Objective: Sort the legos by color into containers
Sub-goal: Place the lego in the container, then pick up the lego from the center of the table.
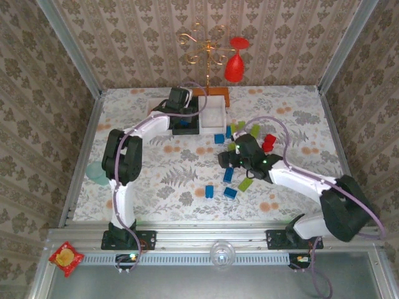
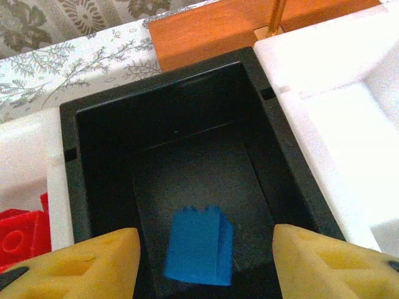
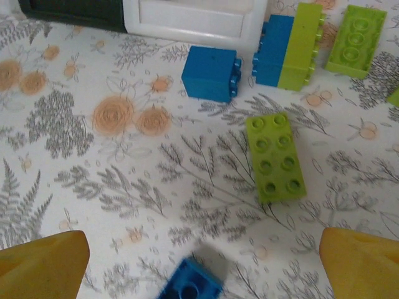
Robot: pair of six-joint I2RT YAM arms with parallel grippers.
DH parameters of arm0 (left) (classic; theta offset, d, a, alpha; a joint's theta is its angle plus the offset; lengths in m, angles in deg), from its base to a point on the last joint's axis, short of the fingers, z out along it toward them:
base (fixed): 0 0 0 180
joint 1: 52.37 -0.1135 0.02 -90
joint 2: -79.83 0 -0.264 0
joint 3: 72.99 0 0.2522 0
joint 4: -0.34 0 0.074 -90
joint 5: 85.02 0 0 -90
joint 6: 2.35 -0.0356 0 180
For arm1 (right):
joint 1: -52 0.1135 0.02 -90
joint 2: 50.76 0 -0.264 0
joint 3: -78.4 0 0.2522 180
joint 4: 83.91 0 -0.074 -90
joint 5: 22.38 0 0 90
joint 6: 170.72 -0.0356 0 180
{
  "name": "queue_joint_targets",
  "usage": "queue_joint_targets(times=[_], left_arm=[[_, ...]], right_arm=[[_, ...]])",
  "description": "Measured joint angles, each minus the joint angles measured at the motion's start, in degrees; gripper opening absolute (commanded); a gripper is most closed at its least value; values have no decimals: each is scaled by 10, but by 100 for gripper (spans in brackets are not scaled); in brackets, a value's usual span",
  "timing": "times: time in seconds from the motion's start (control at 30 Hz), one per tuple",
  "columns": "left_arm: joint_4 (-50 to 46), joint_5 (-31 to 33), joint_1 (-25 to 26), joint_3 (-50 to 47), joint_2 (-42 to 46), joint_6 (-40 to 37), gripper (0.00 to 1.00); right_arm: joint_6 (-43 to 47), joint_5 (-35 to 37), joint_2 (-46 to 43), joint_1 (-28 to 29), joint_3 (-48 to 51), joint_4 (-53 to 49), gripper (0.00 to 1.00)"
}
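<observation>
1. tablecloth point(image 3: 124, 156): white, with grey ferns and orange flowers.
2. middle bin point(image 2: 100, 124): black; the brick in it point(image 2: 199, 246): blue.
3. bin beside it point(image 2: 330, 68): white.
4. long brick point(image 3: 275, 157) on the cloth: lime green; square brick point(image 3: 211, 73) near it: blue.
5. wallpaper point(image 1: 124, 37): beige, striped damask.

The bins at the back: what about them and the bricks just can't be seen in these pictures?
- Left white bin: the left wrist view's edge cuts it off, so its red bricks can't be counted.
- Black bin: from above, the left hand covers most of it.
- Blue brick at the bottom of the right wrist view: blurred and cut by the frame edge.
</observation>
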Motion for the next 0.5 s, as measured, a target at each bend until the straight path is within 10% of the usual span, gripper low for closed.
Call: queue_joint_targets(times=[0.5], left_arm=[[108, -45, -4, -316, 309, 69, 78]], right_arm=[[-24, 44, 290, -3, -228, 5, 73]])
